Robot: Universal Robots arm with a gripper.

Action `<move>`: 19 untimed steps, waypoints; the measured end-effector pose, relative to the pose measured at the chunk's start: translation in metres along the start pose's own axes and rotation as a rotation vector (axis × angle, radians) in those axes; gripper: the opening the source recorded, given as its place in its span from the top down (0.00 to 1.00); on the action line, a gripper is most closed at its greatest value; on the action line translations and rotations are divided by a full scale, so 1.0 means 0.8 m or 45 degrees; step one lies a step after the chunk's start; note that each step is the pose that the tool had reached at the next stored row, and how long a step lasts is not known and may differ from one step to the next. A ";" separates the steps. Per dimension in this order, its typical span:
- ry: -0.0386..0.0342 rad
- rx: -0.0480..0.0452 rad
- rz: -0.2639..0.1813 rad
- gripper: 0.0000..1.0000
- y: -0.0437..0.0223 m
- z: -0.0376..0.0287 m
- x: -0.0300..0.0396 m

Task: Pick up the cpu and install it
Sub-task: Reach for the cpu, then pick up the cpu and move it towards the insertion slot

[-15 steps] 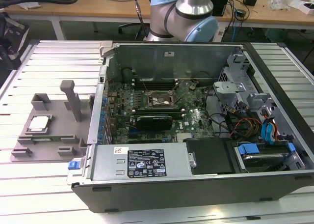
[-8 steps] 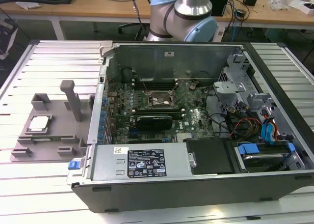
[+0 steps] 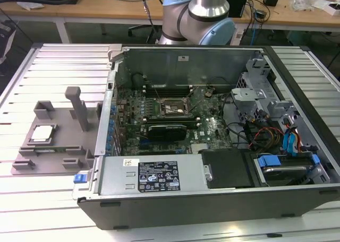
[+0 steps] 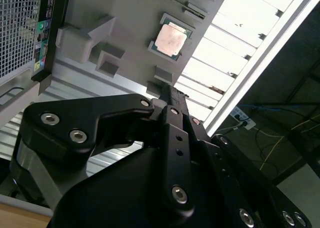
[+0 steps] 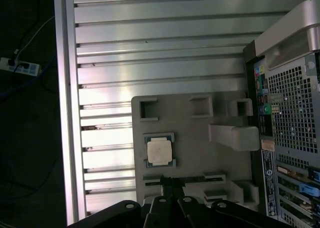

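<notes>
Starting with the exterior view: can see the cpu (image 3: 42,133) lying flat, shiny side up, seated in the grey fixture (image 3: 58,149), out on the slatted table (image 3: 64,61) on the exterior view's left. Sits just beside the open pc case (image 3: 212,199) but well apart from the socket (image 3: 172,108) inside, so not installed yet. Can also make out the arm (image 3: 199,11) rising behind the case at the far edge. Moving on to the second wrist view: looking down past the black claw (image 4: 162,90) at that same cpu, catching a pinkish glare off its top plate. Looks clenched shut on nothing (pressed tip to tip, no gap worth mentioning), and hangs near the cpu over the fixture's edge without touching it. Finishing with the first wrist view: same deal, seeing the claw closed and lined up with the cpu, a little short of it. Also showing the fixture's tall post (image 3: 79,106) lying between the cpu and the vented back panel (image 5: 292,113) of the case.
</notes>
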State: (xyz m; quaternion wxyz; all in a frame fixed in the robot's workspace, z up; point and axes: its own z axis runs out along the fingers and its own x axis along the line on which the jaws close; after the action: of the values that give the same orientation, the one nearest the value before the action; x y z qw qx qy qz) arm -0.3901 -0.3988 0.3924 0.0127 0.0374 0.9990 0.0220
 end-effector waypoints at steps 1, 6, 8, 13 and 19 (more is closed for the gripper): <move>0.0000 0.000 0.000 0.89 0.0000 0.0000 0.0000; 0.0001 0.000 0.000 0.83 0.0000 0.0000 0.0002; 0.0000 0.000 0.000 0.77 0.0000 0.0000 0.0003; 0.0000 0.000 0.000 0.40 0.0000 0.0000 0.0005; -0.0025 0.035 -0.003 0.40 -0.0001 -0.0001 0.0005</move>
State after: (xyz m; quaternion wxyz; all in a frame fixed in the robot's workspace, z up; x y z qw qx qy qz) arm -0.3906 -0.3989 0.3924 0.0132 0.0364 0.9992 0.0081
